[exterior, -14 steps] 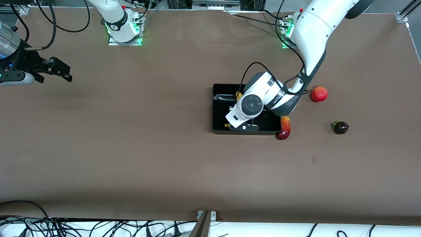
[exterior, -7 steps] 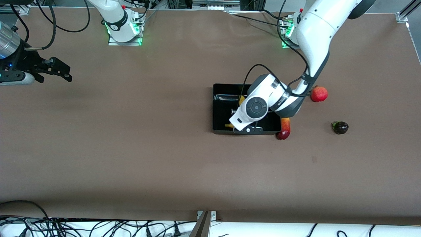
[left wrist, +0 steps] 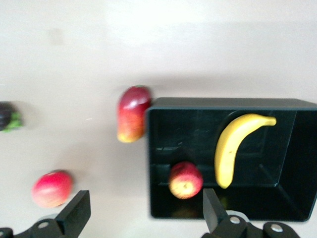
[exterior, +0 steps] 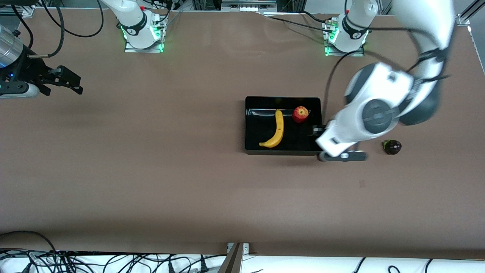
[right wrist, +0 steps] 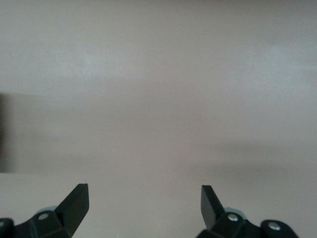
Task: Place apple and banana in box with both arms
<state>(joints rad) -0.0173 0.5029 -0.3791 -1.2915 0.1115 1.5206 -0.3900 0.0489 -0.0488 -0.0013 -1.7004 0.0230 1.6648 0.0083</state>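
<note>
- The box (exterior: 251,125), a shallow glossy black tray on the brown desk (exterior: 151,170), holds the banana (exterior: 278,131) and the apple (exterior: 300,114), lying apart from each other
- The banana is one curved yellow fruit with dark tips; the apple is small, round and red with yellowish streaks, and sits nearer the left arm's end of the box
- The left tool (left wrist: 143,210) is spread and holds nothing; in its wrist view it hangs over the desk by the box's wall at the left arm's end, with the apple just inside that wall
- A red-yellow mango (left wrist: 132,113) lies against the outside of that same wall, a round red fruit (left wrist: 52,188) and a dark fruit (exterior: 392,146) are out on the desk
- A second ago the left arm covered the box; it has since swung off toward its own end
- The right tool (exterior: 70,80) is spread and empty, waiting over the desk at the right arm's end, as before
</note>
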